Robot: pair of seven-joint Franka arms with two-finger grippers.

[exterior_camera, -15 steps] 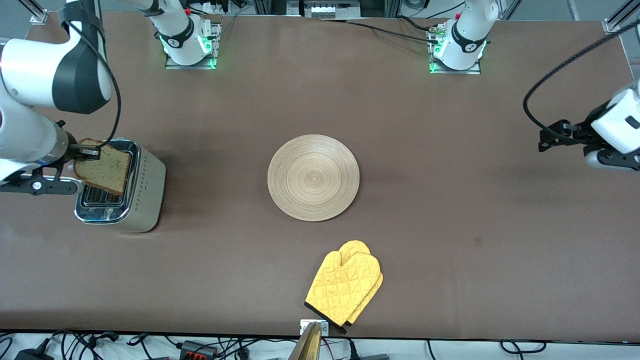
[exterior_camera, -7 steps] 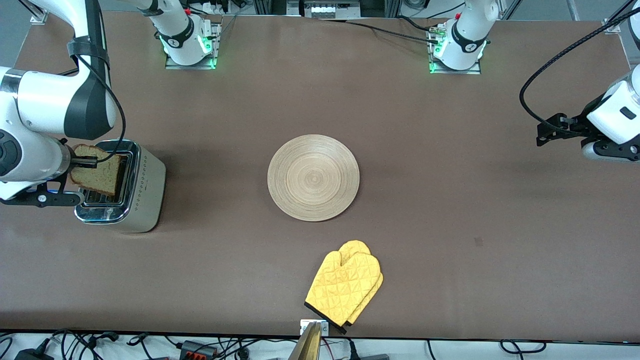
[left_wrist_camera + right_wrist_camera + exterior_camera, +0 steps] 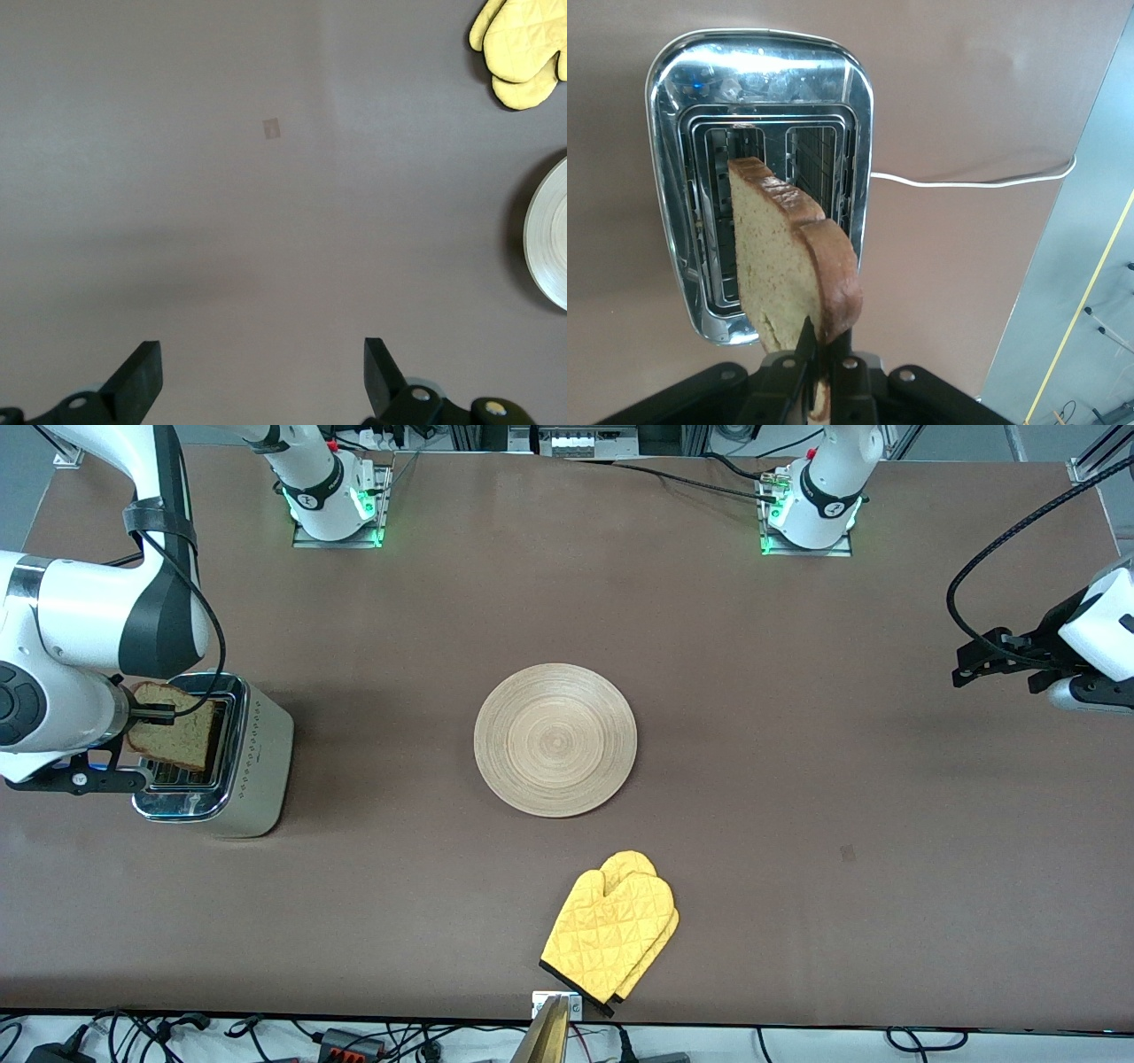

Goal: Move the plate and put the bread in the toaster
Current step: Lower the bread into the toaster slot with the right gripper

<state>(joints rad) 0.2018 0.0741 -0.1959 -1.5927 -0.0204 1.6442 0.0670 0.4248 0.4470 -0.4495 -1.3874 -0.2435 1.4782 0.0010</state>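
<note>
- A yellow quilted oven mitt [image 3: 611, 932] lies nearest the front camera, close to the table's edge; it also shows in the left wrist view [image 3: 520, 49].
- The brown table [image 3: 797, 921] carries a small pale mark [image 3: 848, 854] toward the left arm's end, also seen in the left wrist view [image 3: 272, 128].
- The plate [image 3: 555, 740] sits flat at the middle of the table, farther from the front camera than the oven mitt and well apart from it; only its rim enters the left wrist view [image 3: 547, 235].
- The toaster [image 3: 217, 755] stands at the right arm's end of the table, its chrome top and two slots facing up, with a white cord [image 3: 983, 181] trailing away from it.
- The right gripper [image 3: 158, 711] is over the toaster, its fingers clamped together on the crust edge of the bread [image 3: 174, 729].
- The bread [image 3: 793, 257] hangs edge-down above the toaster's slots [image 3: 766, 177], tilted rather than straight, and is not yet down inside a slot.
- The left gripper [image 3: 974, 664] waits in the air over bare table at the left arm's end, well apart from the plate; its fingers [image 3: 142, 376] stand wide apart and hold nothing.
</note>
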